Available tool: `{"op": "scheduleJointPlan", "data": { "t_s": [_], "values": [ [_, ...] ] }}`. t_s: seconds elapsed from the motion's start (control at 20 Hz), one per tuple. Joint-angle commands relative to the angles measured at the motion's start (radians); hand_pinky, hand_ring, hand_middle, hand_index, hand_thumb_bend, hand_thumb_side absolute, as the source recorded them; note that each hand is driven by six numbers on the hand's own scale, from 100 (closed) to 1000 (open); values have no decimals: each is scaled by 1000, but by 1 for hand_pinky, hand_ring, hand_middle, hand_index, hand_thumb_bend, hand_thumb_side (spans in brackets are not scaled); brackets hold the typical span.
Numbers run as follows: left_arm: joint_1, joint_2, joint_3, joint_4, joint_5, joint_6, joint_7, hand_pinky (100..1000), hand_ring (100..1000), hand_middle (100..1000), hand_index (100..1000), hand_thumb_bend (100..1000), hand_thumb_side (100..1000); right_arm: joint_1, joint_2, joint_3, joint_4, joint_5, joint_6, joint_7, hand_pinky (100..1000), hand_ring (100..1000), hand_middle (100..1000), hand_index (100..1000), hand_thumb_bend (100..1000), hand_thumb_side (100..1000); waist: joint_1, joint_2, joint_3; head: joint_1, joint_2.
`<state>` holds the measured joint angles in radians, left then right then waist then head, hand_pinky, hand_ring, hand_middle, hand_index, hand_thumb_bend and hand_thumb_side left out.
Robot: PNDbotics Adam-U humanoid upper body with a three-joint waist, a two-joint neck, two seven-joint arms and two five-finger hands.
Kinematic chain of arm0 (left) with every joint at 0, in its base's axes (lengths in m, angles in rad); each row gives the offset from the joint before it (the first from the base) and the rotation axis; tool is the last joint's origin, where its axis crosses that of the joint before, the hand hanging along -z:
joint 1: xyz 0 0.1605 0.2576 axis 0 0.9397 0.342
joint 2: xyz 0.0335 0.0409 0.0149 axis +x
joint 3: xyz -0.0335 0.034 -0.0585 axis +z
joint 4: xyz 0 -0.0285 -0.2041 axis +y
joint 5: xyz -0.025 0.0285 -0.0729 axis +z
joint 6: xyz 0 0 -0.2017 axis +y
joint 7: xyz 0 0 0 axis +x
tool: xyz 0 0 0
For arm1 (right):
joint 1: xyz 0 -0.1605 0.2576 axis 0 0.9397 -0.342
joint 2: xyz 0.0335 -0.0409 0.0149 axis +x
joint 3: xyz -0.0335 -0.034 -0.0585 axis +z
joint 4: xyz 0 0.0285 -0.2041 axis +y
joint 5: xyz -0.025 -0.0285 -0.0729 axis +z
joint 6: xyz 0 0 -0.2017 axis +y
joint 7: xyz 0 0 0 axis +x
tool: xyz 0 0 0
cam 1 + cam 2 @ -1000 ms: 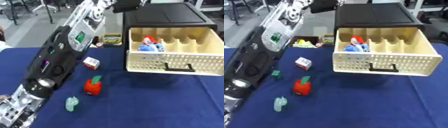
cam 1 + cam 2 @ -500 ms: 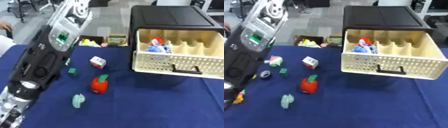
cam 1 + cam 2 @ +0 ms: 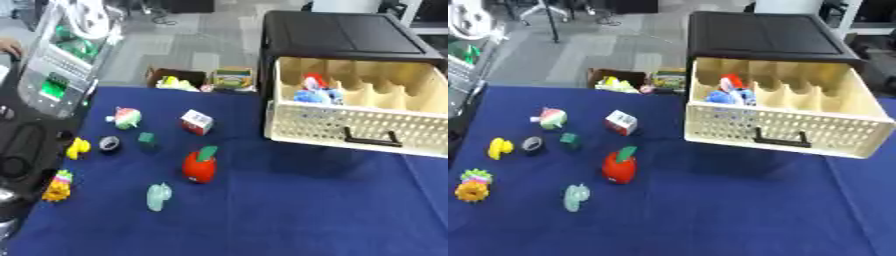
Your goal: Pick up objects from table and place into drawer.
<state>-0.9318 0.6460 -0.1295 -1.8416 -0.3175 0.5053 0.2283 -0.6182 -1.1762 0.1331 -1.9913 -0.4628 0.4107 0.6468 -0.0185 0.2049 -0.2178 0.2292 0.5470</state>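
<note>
Here the cream drawer stood pulled open from the black cabinet at 2 o'clock on the blue surface, with a blue-and-red toy in a front compartment. Left of it lay a red apple toy at centre, a white cube at its 12 o'clock, a pale green figure at its 7 o'clock, and a yellow duck at 9 o'clock. The left arm filled the left edge; neither hand was visible, so grip state could not be told.

Matt blue cloth under a perforated cream plastic drawer.
</note>
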Motion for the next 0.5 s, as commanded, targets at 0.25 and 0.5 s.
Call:
{"op": "scheduleJointPlan", "data": {
  "t_s": [0.25,0.5],
  "values": [
    [31,44,19,-104,25,-4,13,541,673,607,803,199,732,-41,-5,67,-9,-65,97,27,502,702,735,797,100,706,-11,-28,-7,-28,16],
    [40,42,25,-152,22,-6,16,547,678,611,799,199,728,-115,55,146,-9,-65,209,11,579,746,777,843,100,775,-13,-33,-1,-43,16]
  ]
}}
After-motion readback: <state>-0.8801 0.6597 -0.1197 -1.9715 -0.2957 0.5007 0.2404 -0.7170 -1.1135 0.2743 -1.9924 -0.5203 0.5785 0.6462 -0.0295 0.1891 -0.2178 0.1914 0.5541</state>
